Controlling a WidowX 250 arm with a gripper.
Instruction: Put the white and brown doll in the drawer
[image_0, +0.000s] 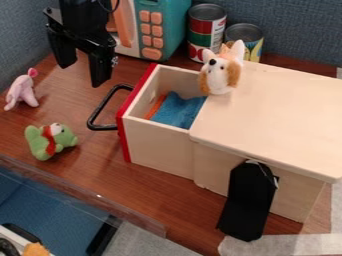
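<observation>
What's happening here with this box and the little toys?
A robot arm's gripper is above the table, left of the wooden box, holding nothing. Its job is putting the white and brown doll into the drawer. The drawer is pulled open with a blue cloth inside, while the doll sits on the box top.

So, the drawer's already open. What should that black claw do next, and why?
Probably the gripper should move across, still open, to just above the white and brown doll. The doll sits on the wooden box top, beside the open drawer, and the gripper hangs off to the other side, beyond the drawer's handle.
</observation>
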